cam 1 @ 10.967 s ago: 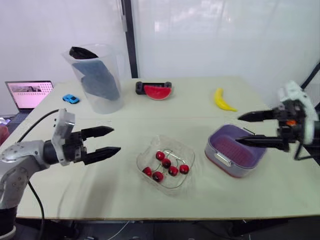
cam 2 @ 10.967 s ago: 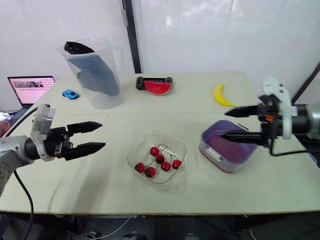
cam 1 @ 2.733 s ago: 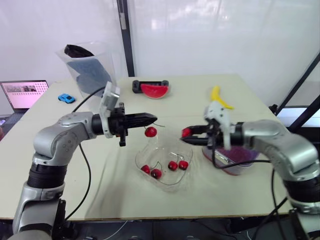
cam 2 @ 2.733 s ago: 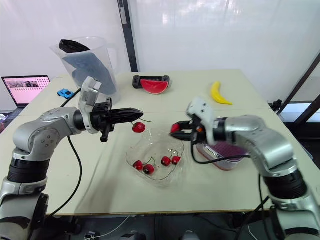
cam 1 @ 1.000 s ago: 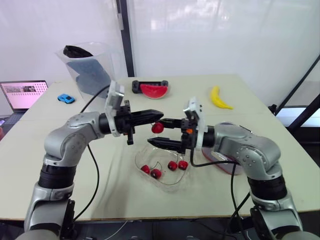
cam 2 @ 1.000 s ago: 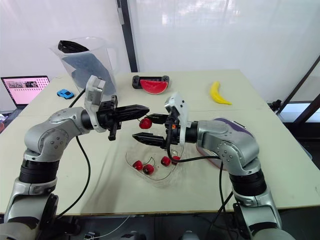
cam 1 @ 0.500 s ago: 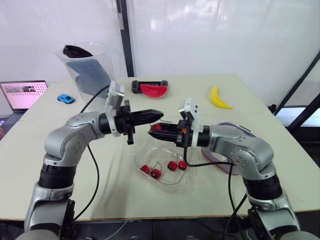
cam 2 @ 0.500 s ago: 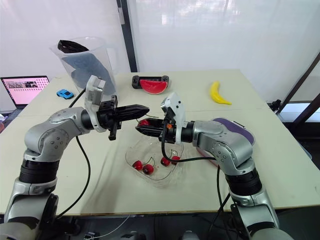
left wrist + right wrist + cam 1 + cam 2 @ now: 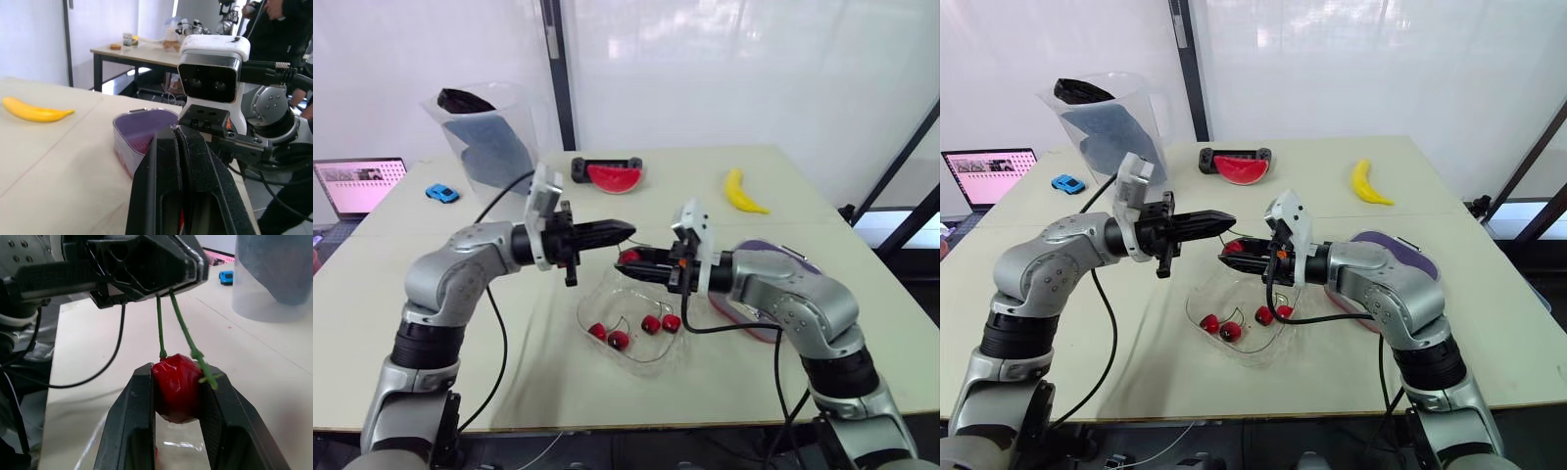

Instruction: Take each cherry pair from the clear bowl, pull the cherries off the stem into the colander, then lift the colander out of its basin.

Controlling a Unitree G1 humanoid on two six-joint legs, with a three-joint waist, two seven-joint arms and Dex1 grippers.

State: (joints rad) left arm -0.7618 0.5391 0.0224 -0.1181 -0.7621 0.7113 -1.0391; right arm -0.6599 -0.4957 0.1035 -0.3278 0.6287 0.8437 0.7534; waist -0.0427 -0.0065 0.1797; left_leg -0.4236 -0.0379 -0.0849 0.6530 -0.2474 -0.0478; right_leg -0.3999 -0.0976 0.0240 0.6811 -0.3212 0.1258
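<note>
Head view: the left gripper [image 9: 626, 232] and right gripper [image 9: 625, 258] meet tip to tip above the clear bowl [image 9: 641, 352] (four loose cherries [image 9: 651, 323] inside).

Left wrist: its fingers [image 9: 193, 161] are pressed together, with the colander [image 9: 142, 133] beyond.

Right wrist: its fingers [image 9: 139, 406] clamp a cherry [image 9: 176, 387], whose stem [image 9: 159, 328] seems pinched by the left gripper.

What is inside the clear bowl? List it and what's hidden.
Four red cherries lie in the clear bowl. The right hand, shut on another cherry whose stem the left hand grips, hangs over the far rim and hides that part.
</note>
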